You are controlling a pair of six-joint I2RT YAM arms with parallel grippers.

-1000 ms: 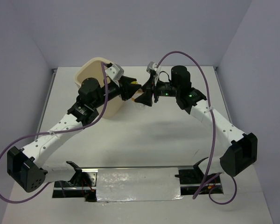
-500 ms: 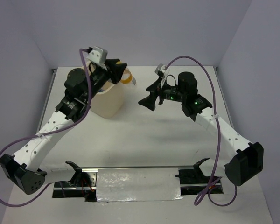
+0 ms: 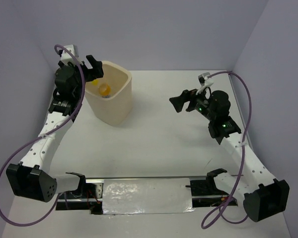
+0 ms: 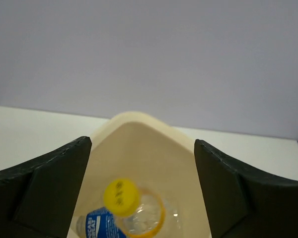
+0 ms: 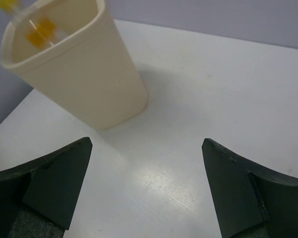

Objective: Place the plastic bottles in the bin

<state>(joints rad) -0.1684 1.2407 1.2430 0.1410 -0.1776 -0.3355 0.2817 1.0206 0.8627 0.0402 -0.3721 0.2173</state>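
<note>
The cream bin (image 3: 115, 110) stands at the back left of the table. Into it falls a clear plastic bottle with a yellow cap (image 3: 105, 89), seen from above in the left wrist view (image 4: 122, 197) over a blue-labelled bottle (image 4: 96, 226). My left gripper (image 3: 95, 69) hovers open over the bin's left rim (image 4: 139, 115), its jaws wide apart and empty (image 4: 143, 144). My right gripper (image 3: 180, 102) stands open and empty (image 5: 146, 142) over bare table, well to the right of the bin (image 5: 89, 84). Yellow parts of the bottles (image 5: 38, 30) show at the bin's mouth.
Grey walls close in the table on the left, back and right. A metal strip (image 3: 146, 196) with black clamps runs along the near edge between the arm bases. Purple cables (image 3: 241, 99) loop off both arms.
My left arm swung left over the bin and opened, and the yellow-capped bottle is now falling in. My right arm drew back to the right, away from the bin, its jaws open.
</note>
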